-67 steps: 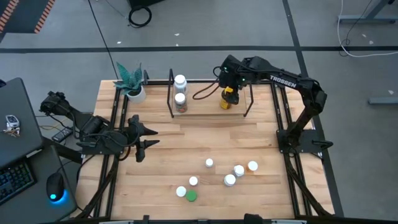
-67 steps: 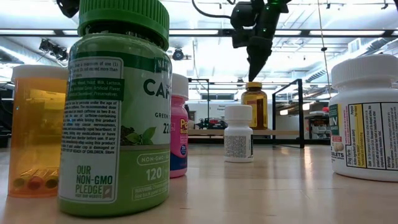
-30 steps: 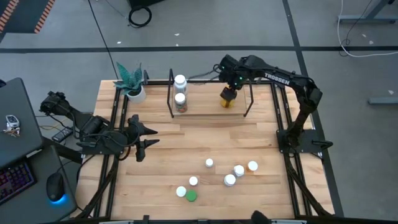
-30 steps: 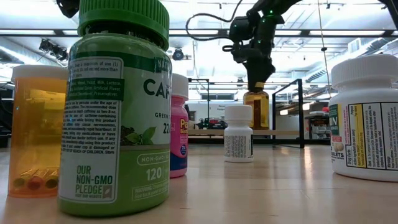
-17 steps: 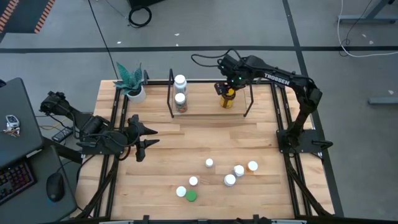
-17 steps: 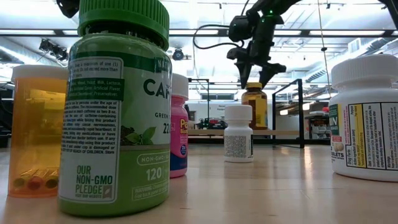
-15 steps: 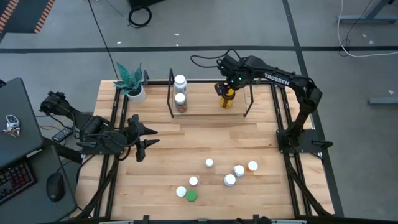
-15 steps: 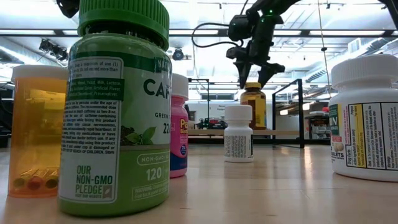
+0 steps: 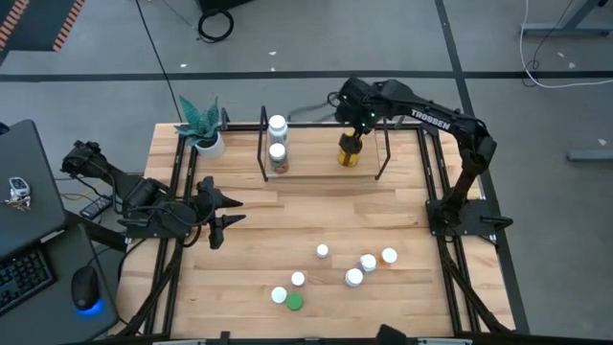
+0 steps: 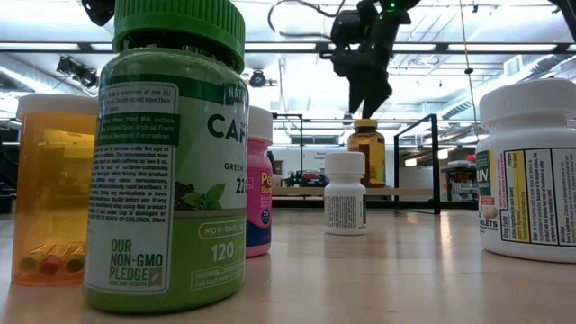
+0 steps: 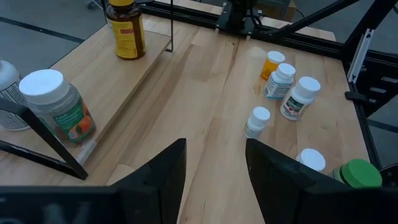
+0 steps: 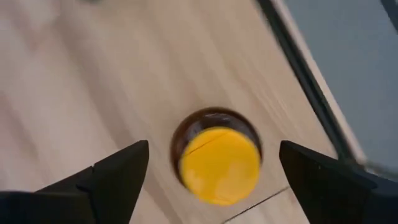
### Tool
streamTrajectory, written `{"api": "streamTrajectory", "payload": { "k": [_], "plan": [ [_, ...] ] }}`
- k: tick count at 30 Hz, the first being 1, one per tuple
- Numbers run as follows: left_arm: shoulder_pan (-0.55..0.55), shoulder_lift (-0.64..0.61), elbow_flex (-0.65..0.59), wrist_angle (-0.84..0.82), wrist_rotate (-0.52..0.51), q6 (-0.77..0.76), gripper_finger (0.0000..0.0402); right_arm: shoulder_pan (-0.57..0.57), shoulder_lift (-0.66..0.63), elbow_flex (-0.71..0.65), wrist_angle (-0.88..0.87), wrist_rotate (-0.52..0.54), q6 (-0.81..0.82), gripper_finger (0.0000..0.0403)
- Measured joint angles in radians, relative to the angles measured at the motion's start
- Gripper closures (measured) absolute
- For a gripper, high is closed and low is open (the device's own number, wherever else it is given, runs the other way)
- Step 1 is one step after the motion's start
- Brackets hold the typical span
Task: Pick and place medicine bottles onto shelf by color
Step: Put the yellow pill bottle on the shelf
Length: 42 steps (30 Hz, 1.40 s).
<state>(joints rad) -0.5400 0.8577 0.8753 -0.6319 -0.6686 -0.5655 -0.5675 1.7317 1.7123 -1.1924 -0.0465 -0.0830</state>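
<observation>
High view: right hand [image 9: 351, 123] hovers above the amber bottle [image 9: 349, 151], fingers spread wide, holding nothing. Bottle stands upright on the shelf [image 9: 316, 171], upper centre of frame. Left hand [image 9: 218, 213] waits at left, parted and empty.

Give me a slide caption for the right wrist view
Open right gripper above the yellow-capped amber bottle standing on the shelf.

We see 2 black arms with jointed links; the right arm [image 9: 436, 120] carries white "TROSSEN" lettering, a green light and looping black cable.
</observation>
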Motion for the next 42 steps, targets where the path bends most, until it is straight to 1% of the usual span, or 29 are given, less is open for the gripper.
{"api": "streamTrajectory", "payload": {
  "k": [4, 8, 11, 14, 20, 27, 32, 38, 42],
  "plan": [
    [0.000, 0.000, 0.000, 0.000, 0.000, -0.001, 0.0228, 0.016, 0.000, 0.000, -0.026, 0.000, -0.287, 0.0035],
    [0.000, 0.000, 0.000, 0.000, 0.000, -0.018, 0.0228, 0.023, 0.000, 0.000, -0.027, 0.002, -0.522, 0.0050],
    [0.000, 0.000, 0.000, 0.000, 0.000, -0.027, 0.0228, 0.023, 0.000, 0.000, -0.027, 0.003, -0.643, 0.0061],
    [0.000, 0.000, 0.000, 0.000, 0.000, -0.031, 0.0228, 0.023, 0.000, 0.000, -0.026, 0.004, -0.699, 0.0072],
    [0.000, 0.000, 0.000, 0.000, -0.002, -0.029, 0.0228, 0.004, 0.002, -0.022, -0.009, -0.004, -0.697, 0.0086],
    [0.000, 0.000, 0.000, -0.001, -0.005, -0.029, 0.0228, -0.005, 0.003, -0.094, 0.006, 0.003, -0.697, 0.0087],
    [0.000, 0.000, 0.000, -0.001, -0.005, -0.031, 0.0228, -0.005, 0.003, -0.113, 0.043, 0.017, -0.674, 0.0095],
    [0.000, 0.000, 0.000, -0.001, -0.005, -0.033, 0.0228, -0.005, 0.000, -0.113, 0.052, 0.016, -0.504, 0.0131],
    [0.000, 0.000, 0.000, 0.000, -0.005, -0.033, 0.0228, -0.005, -0.001, -0.113, 0.051, 0.017, -0.313, 0.0164]
  ]
}}
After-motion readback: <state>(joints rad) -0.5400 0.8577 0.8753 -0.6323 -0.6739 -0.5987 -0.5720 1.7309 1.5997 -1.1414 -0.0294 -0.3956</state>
